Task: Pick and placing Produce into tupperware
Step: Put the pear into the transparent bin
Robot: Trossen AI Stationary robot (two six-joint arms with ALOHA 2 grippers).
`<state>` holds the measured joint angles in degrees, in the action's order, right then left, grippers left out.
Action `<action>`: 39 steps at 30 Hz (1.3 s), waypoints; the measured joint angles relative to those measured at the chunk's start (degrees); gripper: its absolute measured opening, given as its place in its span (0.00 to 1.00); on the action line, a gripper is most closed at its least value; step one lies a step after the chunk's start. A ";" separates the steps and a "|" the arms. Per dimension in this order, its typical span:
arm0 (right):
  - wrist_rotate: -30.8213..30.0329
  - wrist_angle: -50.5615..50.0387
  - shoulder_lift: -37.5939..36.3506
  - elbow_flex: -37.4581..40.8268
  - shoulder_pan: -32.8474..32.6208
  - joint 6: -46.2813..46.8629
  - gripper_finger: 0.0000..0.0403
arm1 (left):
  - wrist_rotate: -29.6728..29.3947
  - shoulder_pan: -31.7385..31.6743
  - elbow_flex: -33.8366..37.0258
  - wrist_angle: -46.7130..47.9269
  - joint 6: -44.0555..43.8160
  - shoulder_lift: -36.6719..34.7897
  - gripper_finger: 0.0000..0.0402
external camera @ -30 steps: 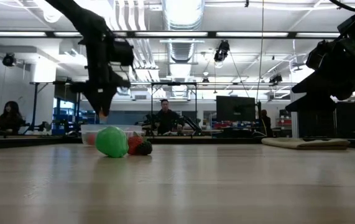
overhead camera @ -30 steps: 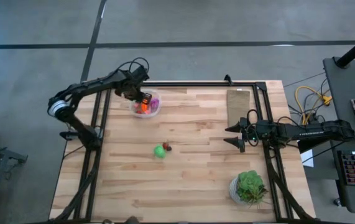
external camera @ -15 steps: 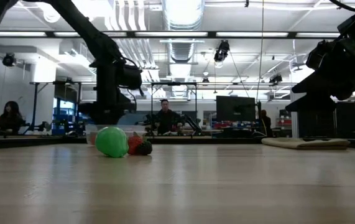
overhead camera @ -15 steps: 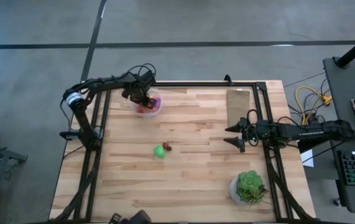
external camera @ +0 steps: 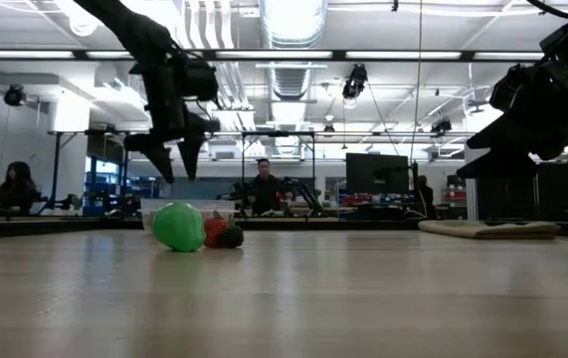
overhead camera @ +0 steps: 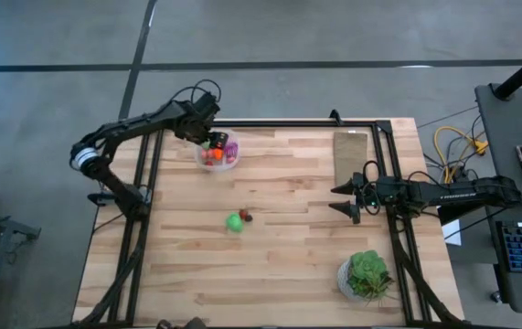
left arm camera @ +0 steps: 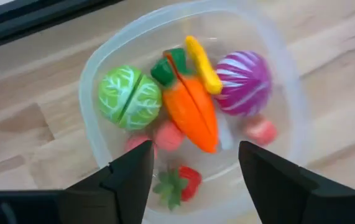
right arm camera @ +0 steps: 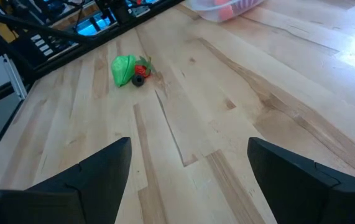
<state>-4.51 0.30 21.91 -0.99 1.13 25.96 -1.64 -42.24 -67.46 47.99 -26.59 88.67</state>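
The clear round tupperware [overhead camera: 217, 153] stands near the table's far left corner. It holds an orange carrot [left arm camera: 193, 109], a green cabbage ball [left arm camera: 127, 96], a purple ball [left arm camera: 242, 81], a yellow bit [left arm camera: 202, 62] and small red pieces [left arm camera: 261, 129]. My left gripper [left arm camera: 194, 155] hangs open and empty just above it [external camera: 177, 177]. A green ball [overhead camera: 233, 221] with a small red piece [external camera: 216, 231] and a dark piece [external camera: 231, 237] beside it lies on the table's middle. My right gripper [overhead camera: 345, 199] waits open at the right edge, clear of the wood.
A leafy plant in a white pot [overhead camera: 367, 276] stands at the near right corner. A flat tan folded cloth lies at the far right. Black frame rails run along the left, far and right edges. Bare wood lies between the bowl and the green ball. People sit in the room beyond.
My left gripper, shut on the orange carrot a second ago, dipped into the tupperware, opened and let the carrot go, then rose again above the bowl. The carrot now lies inside among the other pieces. The right arm has kept still.
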 joint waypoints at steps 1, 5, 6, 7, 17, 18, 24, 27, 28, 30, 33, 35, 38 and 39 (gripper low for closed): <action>0.00 0.00 0.00 0.00 0.00 0.00 0.78 | 1.13 0.05 0.04 0.06 0.05 -1.10 0.55; 0.00 0.01 0.00 0.00 0.00 0.00 0.78 | 8.01 3.25 -0.28 -0.65 9.34 -7.07 0.55; 0.00 0.01 -0.02 0.00 0.02 0.00 0.78 | 8.93 5.03 -0.26 -0.57 12.63 -8.69 0.55; 0.00 0.01 -0.02 0.00 0.02 0.00 0.78 | 9.10 6.96 -0.07 -0.61 15.27 -10.10 0.55; 0.00 0.02 0.00 0.00 0.00 0.00 0.78 | 5.58 28.72 0.87 -2.32 29.80 -12.68 0.55; 0.00 0.02 -0.01 0.00 0.00 0.00 0.78 | 5.51 29.97 0.87 -2.50 28.14 -12.09 0.55; 0.00 0.04 -0.07 0.00 0.00 0.00 0.78 | 4.74 37.50 1.07 -2.54 23.33 -6.75 0.55; 0.00 0.04 -0.02 0.00 0.00 0.00 0.78 | -0.12 41.96 1.07 -2.48 26.35 -4.09 0.55; 0.00 0.04 0.00 0.00 0.01 0.00 0.78 | -1.71 43.40 1.07 -2.51 27.20 -3.34 0.55; 0.00 0.04 -0.02 0.00 0.01 0.00 0.78 | -3.62 45.90 1.07 -2.48 27.98 -1.86 0.55; 0.00 0.04 0.00 0.00 0.00 0.00 0.78 | -3.91 48.69 1.07 -2.48 27.98 0.23 0.55; 0.00 0.04 0.00 0.00 0.02 0.00 0.78 | -4.00 50.29 1.07 -2.51 27.07 1.33 0.55; 0.00 0.04 0.00 0.00 0.02 0.00 0.78 | -4.06 51.57 1.01 -2.59 24.10 2.82 0.55; 0.00 0.03 0.00 0.00 0.01 0.00 0.78 | -4.16 51.71 1.01 -2.79 23.17 3.13 0.55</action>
<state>-4.51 0.33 21.91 -0.99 1.14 25.96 -5.79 9.47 -66.46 45.20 -3.42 91.79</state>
